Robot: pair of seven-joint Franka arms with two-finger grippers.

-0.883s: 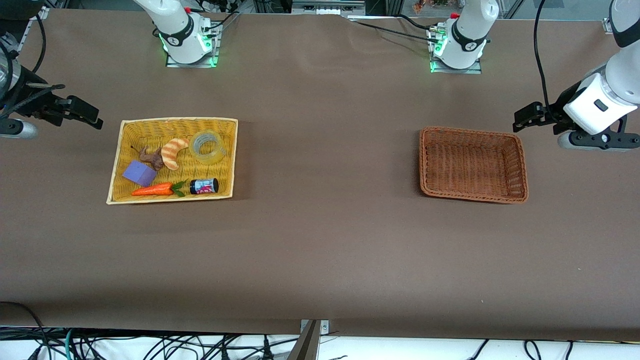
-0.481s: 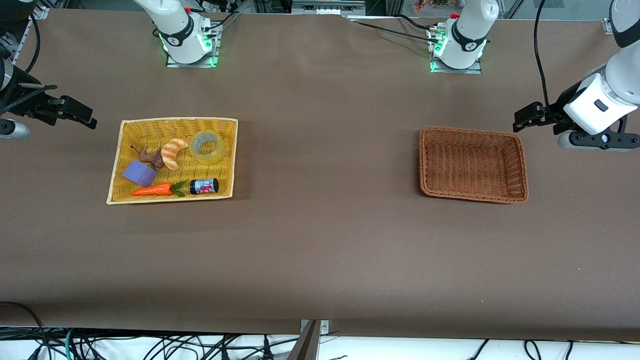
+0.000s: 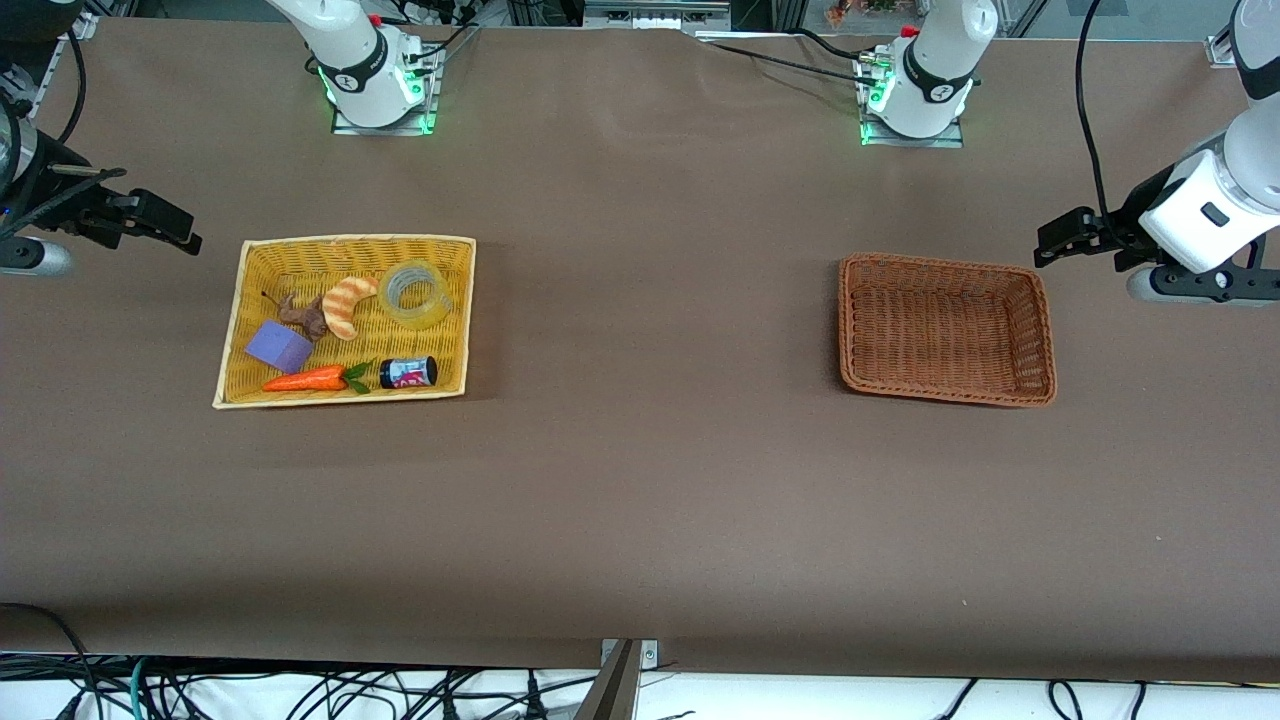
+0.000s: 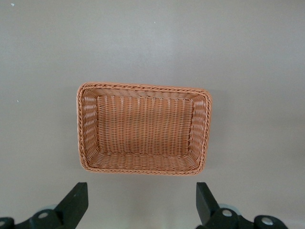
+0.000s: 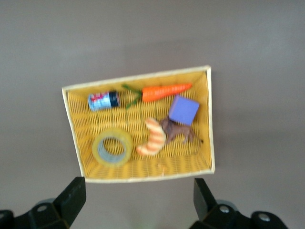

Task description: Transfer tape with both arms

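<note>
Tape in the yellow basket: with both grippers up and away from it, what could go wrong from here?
The tape lies flat close to the croissant toy and near the yellow basket wall, so the open right gripper may nudge the toy or catch the wall. Flat, the roll offers little to pinch and might slip. The open left gripper waits over the table by the brown basket; a mid-air handover could drop the roll.

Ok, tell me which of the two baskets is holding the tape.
The yellow basket at the right arm's end of the table: the tape lies in it beside a croissant toy. The brown basket holds nothing.
</note>
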